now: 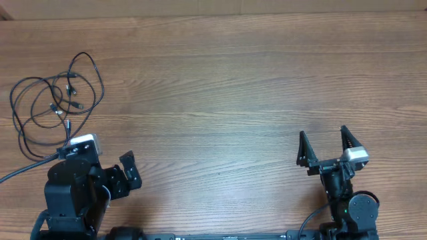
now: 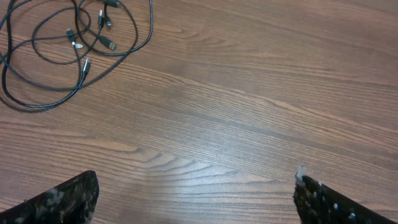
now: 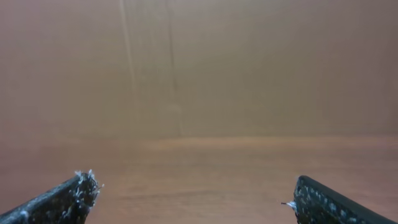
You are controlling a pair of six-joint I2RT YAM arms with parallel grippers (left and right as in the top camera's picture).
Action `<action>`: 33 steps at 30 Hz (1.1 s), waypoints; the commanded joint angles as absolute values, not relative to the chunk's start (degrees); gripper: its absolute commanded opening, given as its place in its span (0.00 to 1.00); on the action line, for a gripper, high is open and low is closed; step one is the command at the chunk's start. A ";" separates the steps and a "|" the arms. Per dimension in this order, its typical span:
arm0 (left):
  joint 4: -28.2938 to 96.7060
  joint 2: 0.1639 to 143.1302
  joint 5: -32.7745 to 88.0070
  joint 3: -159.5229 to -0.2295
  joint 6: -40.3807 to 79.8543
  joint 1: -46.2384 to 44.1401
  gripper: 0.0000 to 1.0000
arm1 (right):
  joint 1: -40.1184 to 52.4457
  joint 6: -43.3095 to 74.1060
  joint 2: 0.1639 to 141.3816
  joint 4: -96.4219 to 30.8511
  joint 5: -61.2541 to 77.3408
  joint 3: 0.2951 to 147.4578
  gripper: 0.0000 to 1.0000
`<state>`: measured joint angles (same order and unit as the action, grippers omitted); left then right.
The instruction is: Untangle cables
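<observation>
The cables (image 1: 69,85) lie in a loose tangle of thin black loops at the far left of the wooden table, with several small plugs gathered in the middle of the loops. They also show in the left wrist view (image 2: 85,65), at the upper left. My left gripper (image 1: 107,163) is open and empty at the front left, a short way in front of the tangle and apart from it; its jaws (image 2: 196,196) frame bare wood. My right gripper (image 1: 325,141) is open and empty at the front right, far from the cables; its jaws (image 3: 193,193) frame bare table.
The wooden table (image 1: 227,80) stretches between the arms. A tan wall (image 3: 199,62) stands beyond its far edge. A thicker black arm cable (image 1: 13,175) runs off the left edge beside the left arm's base.
</observation>
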<state>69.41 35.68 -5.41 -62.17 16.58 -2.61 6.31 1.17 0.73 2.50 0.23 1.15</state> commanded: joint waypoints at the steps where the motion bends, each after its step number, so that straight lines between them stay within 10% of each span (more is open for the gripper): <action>1: 69.28 35.68 -5.98 -61.87 17.17 -2.57 1.00 | 5.02 -1.83 0.12 -1.45 0.54 0.45 1.00; 33: 69.28 35.68 -5.98 -61.87 17.17 -2.57 1.00 | 4.38 -1.78 0.16 -4.84 0.51 0.45 1.00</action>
<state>69.43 35.68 -5.43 -62.17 16.58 -2.61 4.80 -1.52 0.67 -5.17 0.23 1.06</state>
